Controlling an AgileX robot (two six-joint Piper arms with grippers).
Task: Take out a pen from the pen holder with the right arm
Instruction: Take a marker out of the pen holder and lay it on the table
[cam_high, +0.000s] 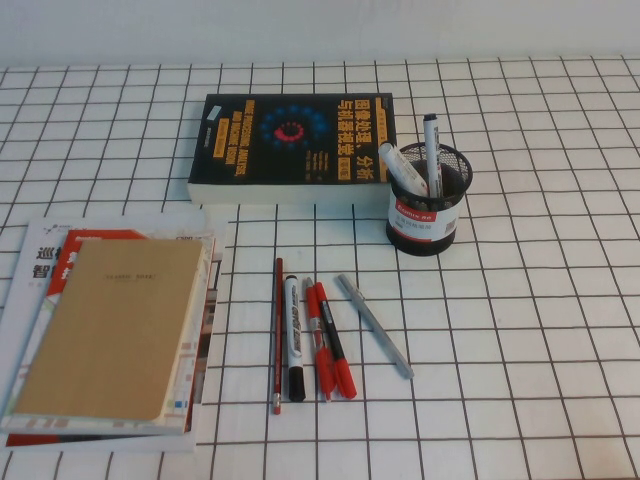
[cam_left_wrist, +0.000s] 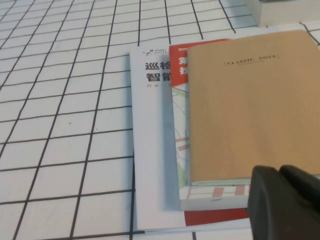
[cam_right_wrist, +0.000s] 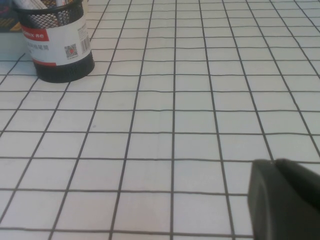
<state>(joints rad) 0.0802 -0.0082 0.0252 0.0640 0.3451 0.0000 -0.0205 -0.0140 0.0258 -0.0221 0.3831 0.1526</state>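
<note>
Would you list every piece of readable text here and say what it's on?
"CLASSIC NOTE": tan notebook.
"巡…" and "智…", rest covered: white booklet.
Title on the black book, label on the pen holder: too blurred to read.
No text on the left gripper, above the notebook, or the right gripper, above the table.

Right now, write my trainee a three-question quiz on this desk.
1. True or false: the right end effector grips a pen from the mesh pen holder.
2. The left end effector hovers over: A) black book, B) tan notebook, C) loose pens.
3. Fill in: the grey pen lies to the robot's ___ of the red pens.

Key:
1. False: it is shut and empty, above bare table, apart from the holder.
2. B.
3. Right.
</note>
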